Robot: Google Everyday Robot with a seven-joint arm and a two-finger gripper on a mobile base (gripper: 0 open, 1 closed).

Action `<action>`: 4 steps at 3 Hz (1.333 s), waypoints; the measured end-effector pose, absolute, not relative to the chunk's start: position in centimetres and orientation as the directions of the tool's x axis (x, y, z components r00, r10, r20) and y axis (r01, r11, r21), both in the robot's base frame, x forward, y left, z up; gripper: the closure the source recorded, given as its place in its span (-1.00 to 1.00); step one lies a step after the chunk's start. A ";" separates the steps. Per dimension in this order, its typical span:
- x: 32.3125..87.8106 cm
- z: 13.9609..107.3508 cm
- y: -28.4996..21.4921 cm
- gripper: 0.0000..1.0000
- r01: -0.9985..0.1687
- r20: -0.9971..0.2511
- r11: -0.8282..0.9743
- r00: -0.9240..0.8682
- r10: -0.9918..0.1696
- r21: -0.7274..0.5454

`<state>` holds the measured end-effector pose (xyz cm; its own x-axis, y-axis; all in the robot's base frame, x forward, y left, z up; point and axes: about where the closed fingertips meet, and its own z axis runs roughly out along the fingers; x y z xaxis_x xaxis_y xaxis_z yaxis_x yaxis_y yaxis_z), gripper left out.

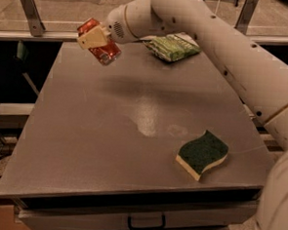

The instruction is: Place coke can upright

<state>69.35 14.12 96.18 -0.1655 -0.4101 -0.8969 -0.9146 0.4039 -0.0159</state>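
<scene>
1. Camera view: a grey metal table (131,155) fills the middle of the scene, with a drawer handle (146,223) showing on its near front edge.
2. The robot's white arm (222,38) reaches in from the right side and stretches across the far part of the table toward its far-left corner.
3. The gripper (95,38) sits at the end of that arm, above the far-left corner of the table, and it is clenched around the coke can (110,52).
4. One tan finger pad (91,36) lies flat across the side of the can that faces the camera; the other finger is hidden behind the can.
5. The coke can is red with a silvery end at its lower right. It is tilted, not upright, its long axis running from upper left to lower right.
6. The can is held clear of the table top; its lower end does not touch the surface.
7. A green crinkled snack bag (172,47) lies on the far edge of the table, just right of the gripper and partly behind the arm.
8. A green-topped sponge (202,153) with a pale yellow underside and a wavy outline lies flat near the near-right corner of the table, well apart from the can.
</scene>
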 end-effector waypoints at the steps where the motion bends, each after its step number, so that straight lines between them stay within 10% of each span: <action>1: 69.0 97.7 10.9 1.00 -0.943 -0.960 0.333 -0.116 -0.256 0.025; 4: 65.5 97.3 7.1 1.00 -0.963 -0.953 0.102 0.224 -0.204 -0.248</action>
